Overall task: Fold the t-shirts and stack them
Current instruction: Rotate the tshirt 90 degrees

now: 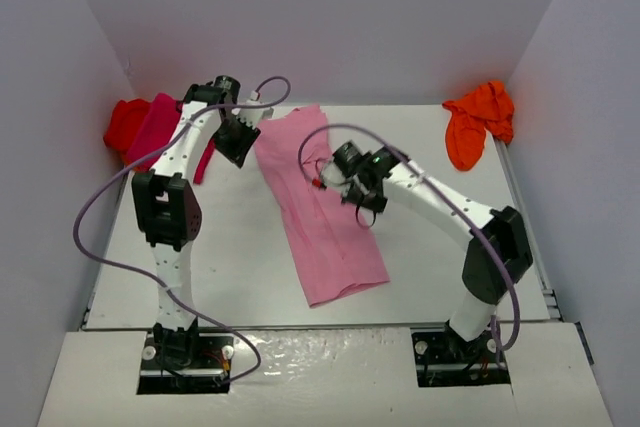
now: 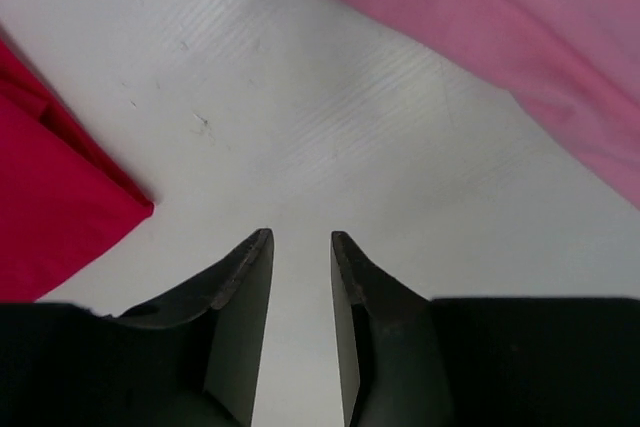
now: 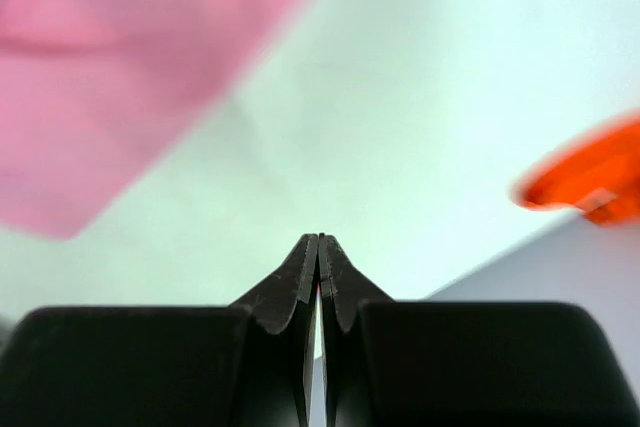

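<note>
The light pink t-shirt (image 1: 318,205) lies folded into a long strip running diagonally across the middle of the table. In the far left corner, the magenta t-shirt (image 1: 160,122) lies bunched against the red one (image 1: 124,123). The orange t-shirt (image 1: 478,122) is crumpled in the far right corner. My left gripper (image 1: 240,155) hangs over bare table just left of the pink shirt's far end, its jaws a narrow gap apart and empty (image 2: 302,235). Magenta cloth (image 2: 50,207) shows to its left and pink cloth (image 2: 520,37) to its right. My right gripper (image 1: 323,182) is shut and empty (image 3: 318,239) above the pink strip (image 3: 120,77).
White walls close in the table (image 1: 230,247) at the back and on both sides. A purple cable (image 1: 85,217) loops out from the left arm. A raised ledge (image 1: 530,217) runs along the table's right edge. The orange cloth (image 3: 590,182) shows at the right of the right wrist view.
</note>
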Tool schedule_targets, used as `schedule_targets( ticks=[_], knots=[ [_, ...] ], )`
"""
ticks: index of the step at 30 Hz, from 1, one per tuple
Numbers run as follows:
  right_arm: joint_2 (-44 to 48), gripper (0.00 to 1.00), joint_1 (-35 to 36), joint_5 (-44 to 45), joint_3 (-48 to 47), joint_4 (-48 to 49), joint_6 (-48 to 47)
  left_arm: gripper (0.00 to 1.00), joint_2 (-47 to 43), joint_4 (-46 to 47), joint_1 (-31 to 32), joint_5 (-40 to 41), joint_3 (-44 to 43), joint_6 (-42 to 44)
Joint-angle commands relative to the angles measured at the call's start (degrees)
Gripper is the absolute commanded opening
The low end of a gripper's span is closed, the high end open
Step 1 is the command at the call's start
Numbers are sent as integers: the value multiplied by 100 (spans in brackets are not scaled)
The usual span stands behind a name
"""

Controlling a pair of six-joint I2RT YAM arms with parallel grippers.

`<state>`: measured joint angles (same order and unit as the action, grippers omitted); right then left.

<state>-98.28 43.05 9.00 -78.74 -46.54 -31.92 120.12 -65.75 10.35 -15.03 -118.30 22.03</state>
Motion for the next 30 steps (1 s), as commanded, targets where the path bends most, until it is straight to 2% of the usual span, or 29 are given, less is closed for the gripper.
schedule_targets(
  ticks=[1,2,7,17,21,22,24,27,30],
  knots=[
    [504,0,-576,620,-927,105,-505,8,829,-575,43,49,-1348,-140],
    [478,0,-659,553,-1033,208,-549,0,1149,-706,52,98,-1716,-166],
    [120,0,-626,-191,-918,350,-426,0,2330,-1122,169,206,-3092,-150],
    [-296,0,484,-1009,130,277,-214,1,3455,-913,318,624,-3637,-129],
    [-551,0,708,-1115,415,26,-206,10,3924,-879,322,871,-4015,-224],
    [-589,0,708,-1028,533,6,-227,17,3941,-843,328,889,-4012,-236],
    [-711,0,651,-966,806,22,-237,38,3948,-731,336,906,-3961,-252],
    [-975,0,635,-918,1083,22,-230,38,3916,-571,336,930,-3920,-273],
    [-1362,0,708,-1061,1155,28,-170,47,3932,-573,343,975,-3977,-259]
  ],
)
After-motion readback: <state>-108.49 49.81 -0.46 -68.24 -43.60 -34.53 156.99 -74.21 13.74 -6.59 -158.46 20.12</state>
